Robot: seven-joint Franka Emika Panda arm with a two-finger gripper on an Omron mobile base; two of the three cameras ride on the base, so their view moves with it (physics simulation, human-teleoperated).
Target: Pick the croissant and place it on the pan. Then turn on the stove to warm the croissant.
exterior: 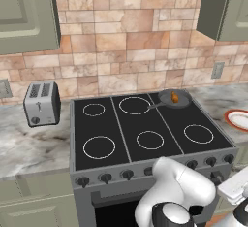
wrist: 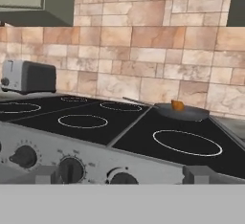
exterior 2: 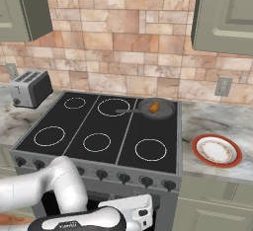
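Seeing the croissant (exterior: 175,96) lying inside the pan (exterior: 183,101), slightly left of the pan's middle. Finding the pan sitting on the back right burner of the stove (exterior: 127,135), its long handle pointing left towards the back middle ring. Catching no glow on any of the five rings, all of them showing as plain white outlines on the black glass.

Looking from the hand view, low and level with the stove's front: facing the row of dark knobs (wrist: 71,169) close up, with the gripper (wrist: 122,176) spread wide, its two tips standing far apart and pinching nothing, not touching any knob.

Spotting a silver toaster (exterior: 42,103) standing on the marble surface (exterior 2: 220,119) left of the stove, and a white plate (exterior 2: 216,151) with a red-orange rim lying on the surface to the right, well apart from the pan.
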